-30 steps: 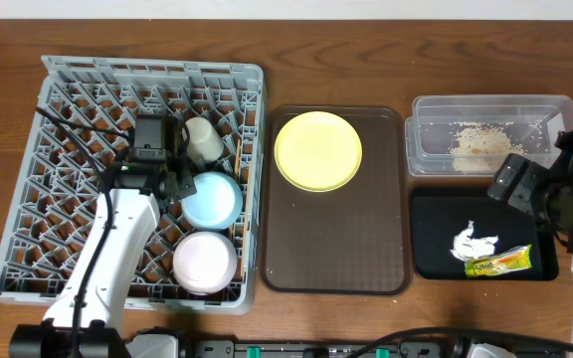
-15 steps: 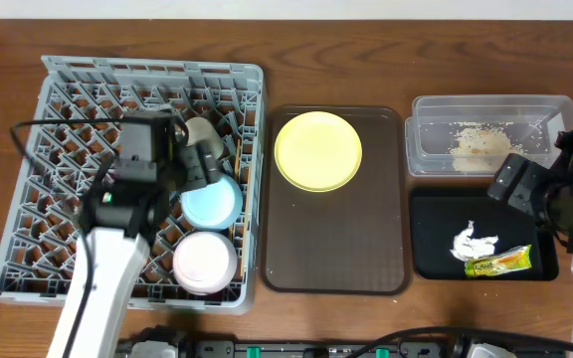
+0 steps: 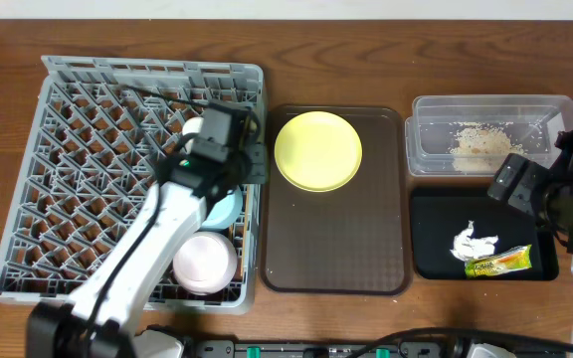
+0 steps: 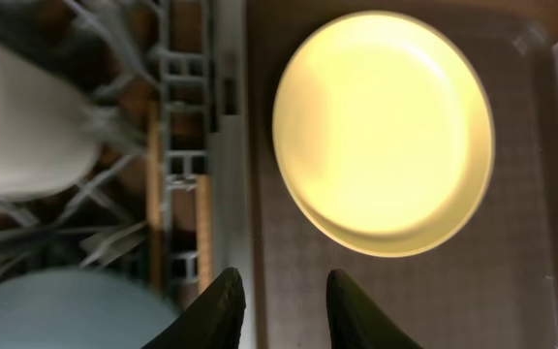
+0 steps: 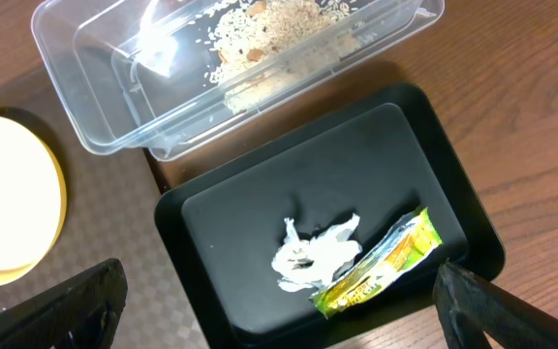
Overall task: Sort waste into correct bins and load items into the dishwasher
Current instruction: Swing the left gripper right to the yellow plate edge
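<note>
Over the right edge of the rack [image 4: 223,136], my left hand [image 4: 284,281] hangs part-open and empty. The yellow plate [image 4: 384,131] lies flat on the brown tray [image 4: 376,301] just ahead. Low rim, so my grip might just skid off, tbh.

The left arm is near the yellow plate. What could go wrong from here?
The yellow plate lies flat on the brown tray, so the open left pincer may push it along instead of gripping its rim. The left arm also reaches across the dish rack, over the light blue bowl; it might knock that bowl or catch the rack's wall.
</note>
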You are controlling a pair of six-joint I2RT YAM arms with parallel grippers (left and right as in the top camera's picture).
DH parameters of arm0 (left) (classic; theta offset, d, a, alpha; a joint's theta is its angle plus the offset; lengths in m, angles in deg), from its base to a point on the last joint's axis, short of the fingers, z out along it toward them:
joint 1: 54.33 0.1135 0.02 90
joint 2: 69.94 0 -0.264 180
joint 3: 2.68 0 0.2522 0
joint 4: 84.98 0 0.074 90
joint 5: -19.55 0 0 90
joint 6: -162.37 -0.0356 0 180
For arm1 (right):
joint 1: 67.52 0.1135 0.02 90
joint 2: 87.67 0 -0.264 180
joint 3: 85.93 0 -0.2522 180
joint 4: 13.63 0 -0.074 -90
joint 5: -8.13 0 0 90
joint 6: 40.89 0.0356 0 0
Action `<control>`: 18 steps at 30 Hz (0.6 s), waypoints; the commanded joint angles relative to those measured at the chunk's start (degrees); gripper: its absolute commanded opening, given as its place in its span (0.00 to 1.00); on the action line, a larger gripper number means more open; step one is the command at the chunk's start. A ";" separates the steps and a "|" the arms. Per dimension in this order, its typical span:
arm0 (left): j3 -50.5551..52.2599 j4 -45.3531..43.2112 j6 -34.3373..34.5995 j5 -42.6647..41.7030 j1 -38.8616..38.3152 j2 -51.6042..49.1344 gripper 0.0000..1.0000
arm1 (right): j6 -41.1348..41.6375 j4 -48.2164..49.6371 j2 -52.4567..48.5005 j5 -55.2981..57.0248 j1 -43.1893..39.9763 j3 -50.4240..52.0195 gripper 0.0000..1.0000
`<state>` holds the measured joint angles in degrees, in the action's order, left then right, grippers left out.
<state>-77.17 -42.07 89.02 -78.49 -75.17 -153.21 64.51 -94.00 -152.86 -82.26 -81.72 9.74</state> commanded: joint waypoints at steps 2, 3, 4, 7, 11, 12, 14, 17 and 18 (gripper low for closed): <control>0.24 -1.33 2.29 5.46 -0.46 -5.51 0.31 | -0.02 -0.04 0.15 0.13 -0.42 -0.68 0.99; 0.24 -1.22 2.29 6.69 -0.46 -6.16 0.31 | -0.02 -0.04 0.15 0.13 -0.42 -0.68 0.99; 0.24 -1.18 2.27 7.32 -0.46 -6.60 0.31 | -0.02 -0.04 0.15 0.13 -0.42 -0.68 0.99; 0.31 -0.74 2.34 6.93 -0.66 -7.56 0.29 | -0.02 -0.04 0.15 0.13 -0.42 -0.68 0.99; 0.57 -0.31 2.27 7.04 -2.23 -8.31 0.25 | -0.02 -0.04 0.15 0.13 -0.42 -0.68 0.99; 0.57 -0.31 2.27 7.06 -2.71 -8.41 0.23 | -0.02 -0.04 0.15 0.13 -0.42 -0.68 0.99; 0.57 -0.39 2.25 7.50 -3.48 -8.48 0.21 | -0.02 -0.04 0.15 0.13 -0.42 -0.68 0.99; 0.57 -0.55 2.27 9.20 -3.89 -8.48 0.08 | -0.02 -0.04 0.15 0.13 -0.42 -0.68 0.99; 0.57 -0.55 2.27 9.42 -3.89 -8.48 0.08 | -0.02 -0.04 0.15 0.13 -0.42 -0.68 0.99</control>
<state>-77.12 -42.48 90.88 -69.72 -78.06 -160.90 64.51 -94.00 -152.86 -82.26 -81.72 9.74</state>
